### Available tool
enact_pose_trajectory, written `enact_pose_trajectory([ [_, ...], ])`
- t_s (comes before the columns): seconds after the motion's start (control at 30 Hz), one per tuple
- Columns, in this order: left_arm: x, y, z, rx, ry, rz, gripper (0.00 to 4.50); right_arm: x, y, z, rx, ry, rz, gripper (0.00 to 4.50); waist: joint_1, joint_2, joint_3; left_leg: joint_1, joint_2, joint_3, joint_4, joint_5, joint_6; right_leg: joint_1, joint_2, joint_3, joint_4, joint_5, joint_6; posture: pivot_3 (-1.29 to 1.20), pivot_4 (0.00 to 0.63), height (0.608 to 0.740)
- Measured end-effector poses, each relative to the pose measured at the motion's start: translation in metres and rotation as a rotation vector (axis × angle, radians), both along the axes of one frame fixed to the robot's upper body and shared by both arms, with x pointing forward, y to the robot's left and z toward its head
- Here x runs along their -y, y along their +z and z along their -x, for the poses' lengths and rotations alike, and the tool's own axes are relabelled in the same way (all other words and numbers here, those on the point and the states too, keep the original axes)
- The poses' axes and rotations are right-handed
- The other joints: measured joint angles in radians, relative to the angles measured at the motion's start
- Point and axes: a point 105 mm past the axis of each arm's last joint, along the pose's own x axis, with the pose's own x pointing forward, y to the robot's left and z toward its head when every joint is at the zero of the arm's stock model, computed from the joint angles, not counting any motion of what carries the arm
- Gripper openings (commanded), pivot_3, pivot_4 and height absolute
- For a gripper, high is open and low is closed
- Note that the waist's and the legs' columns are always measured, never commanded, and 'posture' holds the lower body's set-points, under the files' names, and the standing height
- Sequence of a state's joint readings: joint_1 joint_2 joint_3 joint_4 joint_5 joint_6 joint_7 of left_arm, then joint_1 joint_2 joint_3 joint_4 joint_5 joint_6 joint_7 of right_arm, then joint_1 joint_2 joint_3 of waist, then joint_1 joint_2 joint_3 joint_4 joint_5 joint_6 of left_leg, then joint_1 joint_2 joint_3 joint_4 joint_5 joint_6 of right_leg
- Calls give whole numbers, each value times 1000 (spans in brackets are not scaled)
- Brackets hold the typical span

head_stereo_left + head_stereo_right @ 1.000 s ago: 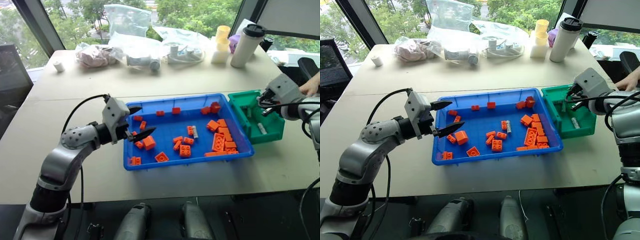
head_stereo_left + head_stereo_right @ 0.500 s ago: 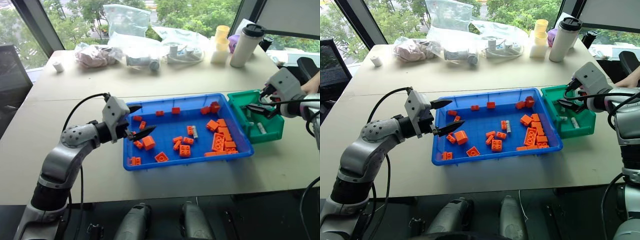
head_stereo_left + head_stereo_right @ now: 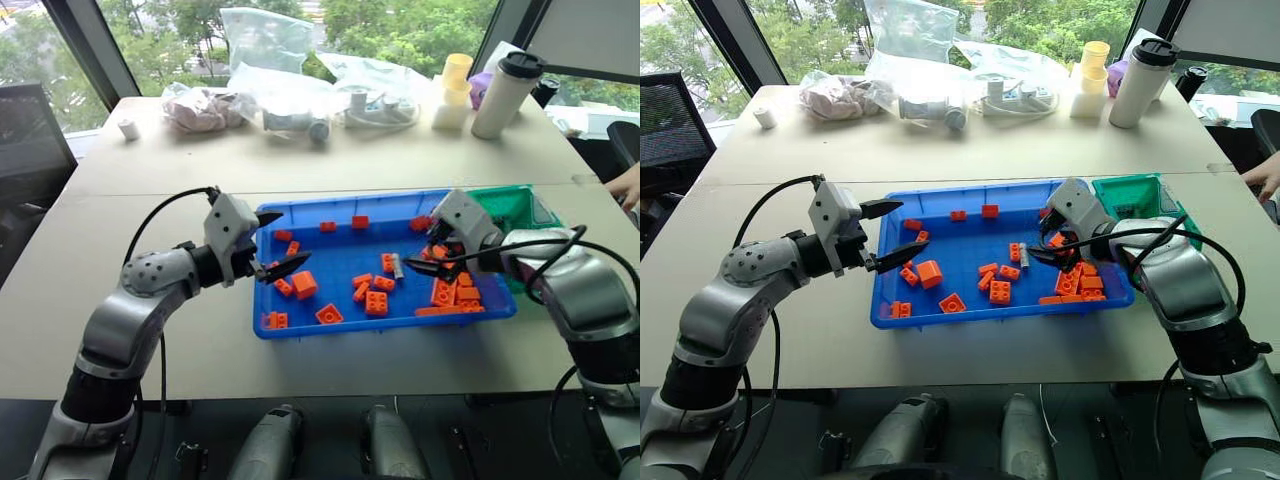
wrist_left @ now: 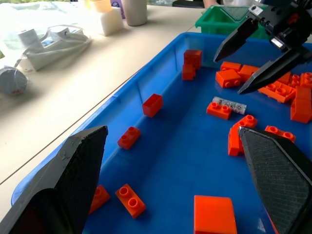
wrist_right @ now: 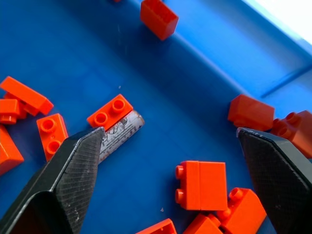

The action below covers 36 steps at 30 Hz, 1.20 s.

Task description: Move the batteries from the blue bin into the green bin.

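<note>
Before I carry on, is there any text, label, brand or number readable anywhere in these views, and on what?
Nothing reads clearly.
Silver-grey cylindrical battery lying beside an orange toy brick in the shallow blue plastic bin: dark print on its wrap, too blurred to read.
White insulated tumbler with black lid on the beige table: no lettering visible.
Clear plastic bags: no legible print.

The right tool point(image 3: 418, 260) and its arm cover part of the green bin point(image 3: 520, 205), so its inside cannot be fully seen. One battery point(image 5: 119, 130) lies partly under an orange brick point(image 5: 109, 111); its label is unreadable.
</note>
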State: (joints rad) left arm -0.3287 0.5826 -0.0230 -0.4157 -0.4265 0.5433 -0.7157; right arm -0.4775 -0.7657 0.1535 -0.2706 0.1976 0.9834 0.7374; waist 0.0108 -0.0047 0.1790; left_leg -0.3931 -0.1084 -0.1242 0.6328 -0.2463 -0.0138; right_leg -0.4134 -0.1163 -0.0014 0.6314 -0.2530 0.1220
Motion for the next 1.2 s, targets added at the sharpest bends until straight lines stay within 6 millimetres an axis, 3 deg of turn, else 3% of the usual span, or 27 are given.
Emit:
enact_pose_trajectory([
  [0.07, 0, -2, 0, -7, 2, -1, 4500, -8, -8, 2, -28, 10, -21, 4486, -3, 0, 0, 0, 0, 0, 0, 0, 0, -1, 0, 0, 1, 0, 0, 0, 150, 740],
  [0.4, 0, -2, 2, -8, 9, -7, 4500, -18, -10, 0, -19, 17, -32, 4486, 0, 0, 0, 1, 0, 0, 0, 0, 0, 0, 1, 0, 1, 0, 0, 0, 150, 740],
  [0.7, -1, -1, 1, -5, 20, -6, 4500, -14, -20, -2, -43, -2, -14, 38, 0, 0, 0, 1, 0, 0, 0, 0, 0, 1, 1, 0, 1, 0, 0, 0, 150, 740],
  [1.03, -1, -2, 1, -4, 25, -7, 4500, -10, -14, -6, -43, -21, -23, 38, 0, 0, 0, 1, 0, 0, 0, 0, 0, 1, 1, 0, 1, 0, 0, 0, 150, 740],
  [1.1, -2, -2, 1, -4, 25, -8, 4500, 1, 4, -11, -4, -49, -29, 38, 1, 0, 0, 0, 0, 0, 0, 0, 0, 0, 1, 0, 1, 0, 0, 0, 150, 740],
  [1.2, -2, -1, 1, -2, 25, -8, 4500, 28, 54, -22, 145, -121, -30, 38, 2, 0, 0, 0, 0, 0, 0, -1, 1, 0, 1, 0, 0, 0, 0, 0, 150, 740],
])
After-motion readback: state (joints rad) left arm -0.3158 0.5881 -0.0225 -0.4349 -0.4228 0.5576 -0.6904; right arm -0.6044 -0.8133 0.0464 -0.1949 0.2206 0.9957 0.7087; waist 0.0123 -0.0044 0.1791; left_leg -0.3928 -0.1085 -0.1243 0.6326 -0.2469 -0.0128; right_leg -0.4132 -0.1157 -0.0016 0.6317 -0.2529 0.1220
